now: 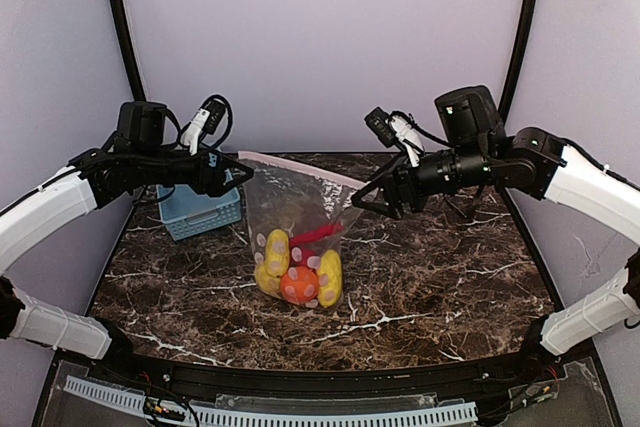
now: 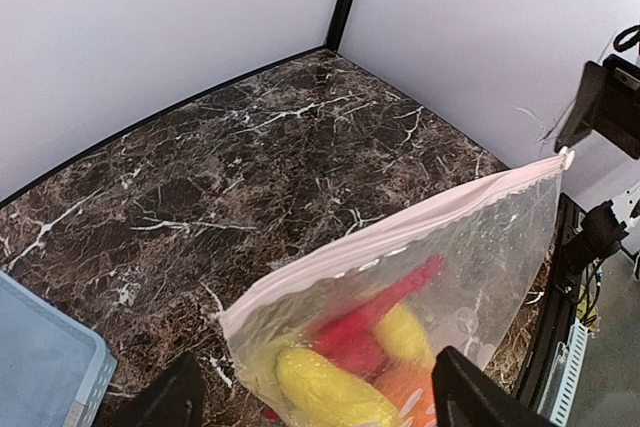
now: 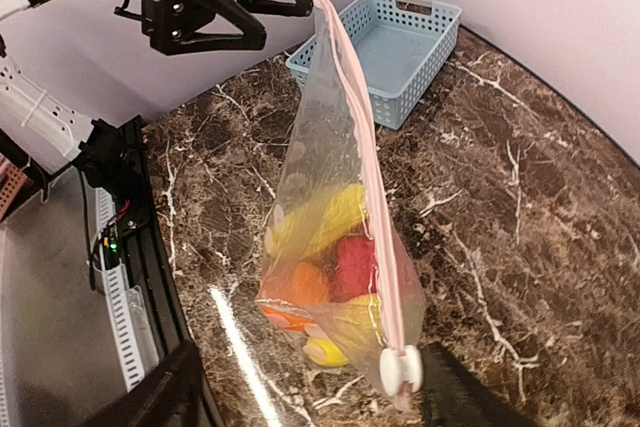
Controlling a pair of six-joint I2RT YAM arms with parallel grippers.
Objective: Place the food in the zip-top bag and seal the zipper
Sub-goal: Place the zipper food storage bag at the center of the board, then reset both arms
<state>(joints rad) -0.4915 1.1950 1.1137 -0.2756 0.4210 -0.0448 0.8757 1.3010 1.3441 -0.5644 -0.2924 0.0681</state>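
Your left pincer [image 1: 238, 173] and right pincer [image 1: 362, 195] both gape wide, gripping nothing. The zip-top bag [image 1: 290, 202] stands on the desk [image 1: 450, 277] between them, food [image 1: 298, 269] inside, zipper [image 3: 362, 147] running pincer to pincer (slider [image 3: 400, 369] nearest the right).

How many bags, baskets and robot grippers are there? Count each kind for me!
bag: 1
basket: 1
grippers: 2, the left gripper and the right gripper
Total: 4
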